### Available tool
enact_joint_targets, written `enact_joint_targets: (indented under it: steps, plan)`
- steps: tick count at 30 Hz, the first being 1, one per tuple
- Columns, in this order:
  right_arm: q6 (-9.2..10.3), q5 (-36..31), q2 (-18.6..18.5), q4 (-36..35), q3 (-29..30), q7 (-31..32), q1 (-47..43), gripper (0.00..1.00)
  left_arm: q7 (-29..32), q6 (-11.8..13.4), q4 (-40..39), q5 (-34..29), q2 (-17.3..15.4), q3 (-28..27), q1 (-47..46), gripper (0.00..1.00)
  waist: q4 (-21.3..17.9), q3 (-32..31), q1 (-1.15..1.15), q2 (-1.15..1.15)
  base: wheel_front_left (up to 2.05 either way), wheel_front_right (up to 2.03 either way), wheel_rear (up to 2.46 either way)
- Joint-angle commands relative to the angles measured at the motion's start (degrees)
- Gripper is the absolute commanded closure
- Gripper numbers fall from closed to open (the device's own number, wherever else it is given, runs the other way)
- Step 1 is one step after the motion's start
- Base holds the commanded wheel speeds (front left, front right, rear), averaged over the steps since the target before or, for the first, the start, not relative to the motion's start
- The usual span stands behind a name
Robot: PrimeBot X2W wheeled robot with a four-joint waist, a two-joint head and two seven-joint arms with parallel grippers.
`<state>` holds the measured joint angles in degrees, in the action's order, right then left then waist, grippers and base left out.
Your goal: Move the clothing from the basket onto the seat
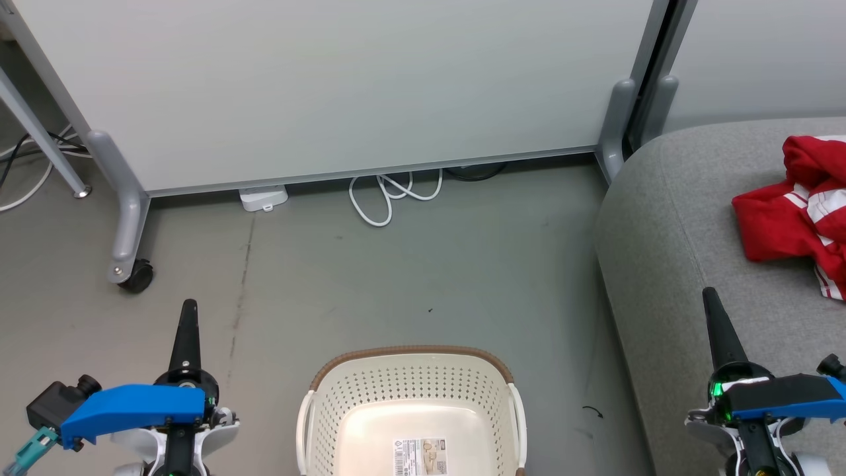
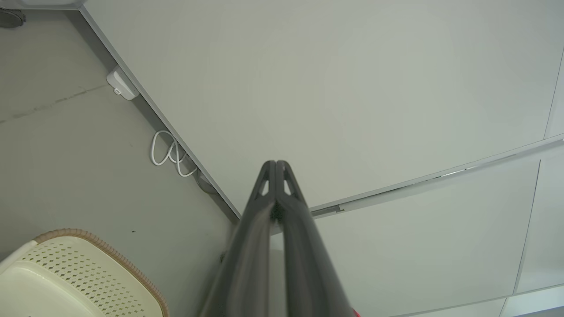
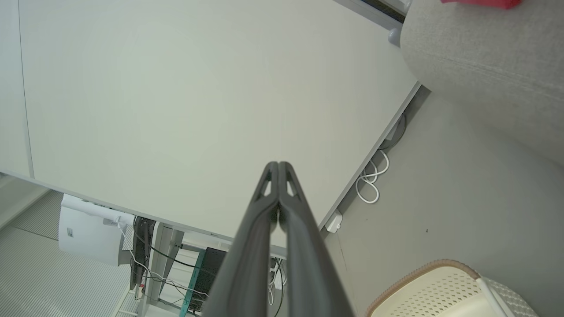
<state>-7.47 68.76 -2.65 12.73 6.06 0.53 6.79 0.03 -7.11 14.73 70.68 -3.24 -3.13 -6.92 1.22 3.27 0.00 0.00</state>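
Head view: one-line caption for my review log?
Basket looks empty, clothing on the seat, left hand and right hand shut.

I count two grippers of my own, my left gripper (image 1: 189, 305) and my right gripper (image 1: 709, 292), each with two dark fingers (image 2: 304, 246). There is one basket (image 1: 410, 360), with one printed label (image 1: 420, 456) on its floor. One seat (image 1: 674, 251) carries one red-and-white heap of clothing (image 1: 786, 218); how many garments are in it I cannot tell. Two pale partition panels (image 1: 344, 86) stand behind, on three grey feet (image 1: 125, 218), with one black caster (image 1: 137, 276). Under the larger panel lie one looped white cable (image 1: 386, 198) and one small white power block (image 1: 263, 197).
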Motion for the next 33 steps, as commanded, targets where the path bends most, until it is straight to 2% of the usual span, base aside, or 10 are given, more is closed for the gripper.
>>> enact_joint_targets:
  steps: [1, 33]
  plan:
    - [-0.03, 1.81, -0.3, -0.17, 0.17, 0.58, -0.4, 1.0, 0.54, -0.41, -0.61, 1.66, -0.34, -0.48, 0.0, 1.0, -0.05, -0.12, 0.0, 0.0, 0.0, 0.0, 0.0]
    - [-0.04, 17.04, -0.35, 0.89, 0.43, 4.57, -0.73, 1.0, 4.52, -0.53, -0.77, 15.89, -0.17, -2.29, 0.64, 1.0, -0.8, -2.04, 0.0, 0.0, 0.0, 0.0, 0.0]
